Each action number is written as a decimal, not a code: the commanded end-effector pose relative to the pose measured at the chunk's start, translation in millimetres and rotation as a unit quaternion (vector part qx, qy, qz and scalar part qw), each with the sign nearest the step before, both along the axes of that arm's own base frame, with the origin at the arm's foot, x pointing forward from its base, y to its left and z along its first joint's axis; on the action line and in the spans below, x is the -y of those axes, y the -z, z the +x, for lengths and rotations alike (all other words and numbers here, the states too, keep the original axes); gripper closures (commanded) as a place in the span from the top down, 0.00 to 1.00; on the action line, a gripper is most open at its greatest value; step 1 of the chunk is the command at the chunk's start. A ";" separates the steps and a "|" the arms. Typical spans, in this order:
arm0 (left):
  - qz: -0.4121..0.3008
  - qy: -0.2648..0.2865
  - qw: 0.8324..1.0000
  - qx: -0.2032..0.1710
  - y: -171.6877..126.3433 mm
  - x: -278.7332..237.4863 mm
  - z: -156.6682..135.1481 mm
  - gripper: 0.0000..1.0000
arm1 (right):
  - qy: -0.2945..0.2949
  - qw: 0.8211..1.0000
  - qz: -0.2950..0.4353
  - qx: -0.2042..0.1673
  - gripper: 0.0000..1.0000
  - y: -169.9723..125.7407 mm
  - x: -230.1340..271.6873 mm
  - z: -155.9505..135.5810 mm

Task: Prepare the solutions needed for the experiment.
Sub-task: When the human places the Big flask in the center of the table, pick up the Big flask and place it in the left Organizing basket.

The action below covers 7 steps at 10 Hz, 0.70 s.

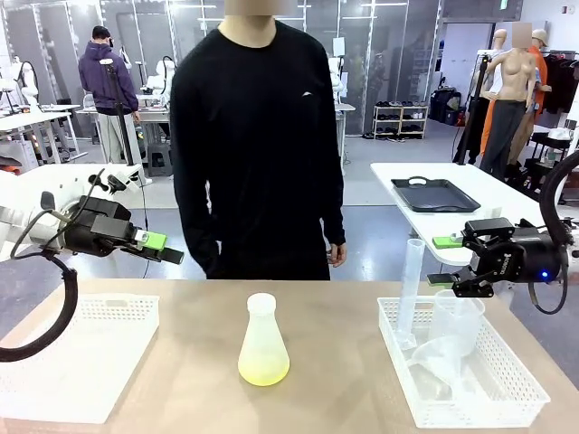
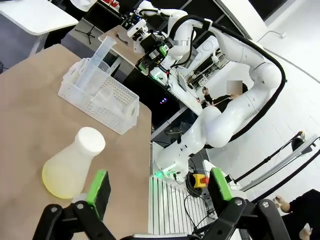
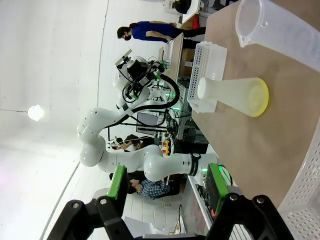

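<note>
A frosted conical flask [image 1: 263, 342] with a white round cap [image 1: 261, 304] stands at the table's middle. The solutions [image 1: 263, 369] lie in it as a shallow pale yellow-green layer. My left gripper [image 1: 154, 246] hovers open above the table's left side, apart from the flask. My right gripper [image 1: 445, 260] hangs open over the right basket, nothing between its fingers. In the left wrist view the flask [image 2: 70, 167] is just beyond my open left gripper [image 2: 160, 187]. The right wrist view has the flask [image 3: 232, 92] far past my open right gripper [image 3: 167, 192].
A white basket [image 1: 520, 389] at the right holds a tall graduated cylinder [image 1: 412, 285] and a clear beaker [image 1: 455, 316]. Another white basket [image 1: 77, 353] sits at the left. A person in black [image 1: 258, 136] stands at the far edge, arms down.
</note>
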State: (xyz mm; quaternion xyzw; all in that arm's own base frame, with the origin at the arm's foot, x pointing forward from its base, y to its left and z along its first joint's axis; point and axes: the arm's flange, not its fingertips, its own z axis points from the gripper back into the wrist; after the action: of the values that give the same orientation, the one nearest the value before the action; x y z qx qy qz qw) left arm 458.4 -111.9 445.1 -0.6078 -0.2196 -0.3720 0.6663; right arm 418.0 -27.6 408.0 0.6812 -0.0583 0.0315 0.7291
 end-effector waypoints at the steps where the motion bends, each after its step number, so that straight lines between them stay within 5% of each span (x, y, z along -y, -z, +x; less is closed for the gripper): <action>1: -0.056 0.028 0.996 0.064 14.5 5.1 30.8 1.00 | -0.001 1.000 0.002 0.001 0.80 -0.8 -0.4 0.4; 3: -0.049 0.044 0.976 0.207 31.7 0.5 72.6 1.00 | -0.001 1.000 0.002 0.001 0.80 -0.8 -0.4 0.4; 5: -0.011 0.066 0.957 0.281 37.9 2.0 98.6 1.00 | -0.001 1.000 0.002 0.001 0.80 -0.8 -0.4 0.4; 6: -0.039 0.036 0.980 0.194 31.0 1.1 65.5 1.00 | -0.001 1.000 0.002 0.001 0.80 -0.8 -0.4 0.4; 7: -0.039 0.036 0.980 0.194 31.0 1.1 65.5 1.00 | -0.001 1.000 0.002 0.001 0.80 -0.8 -0.4 0.4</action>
State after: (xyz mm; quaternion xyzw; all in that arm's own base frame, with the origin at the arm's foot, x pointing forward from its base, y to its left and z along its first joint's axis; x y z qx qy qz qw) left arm 542.3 -112.1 405.5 -0.5378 -0.3456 -0.5294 0.5577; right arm 417.9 -27.6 407.6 0.6813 -0.0580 0.0312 0.7291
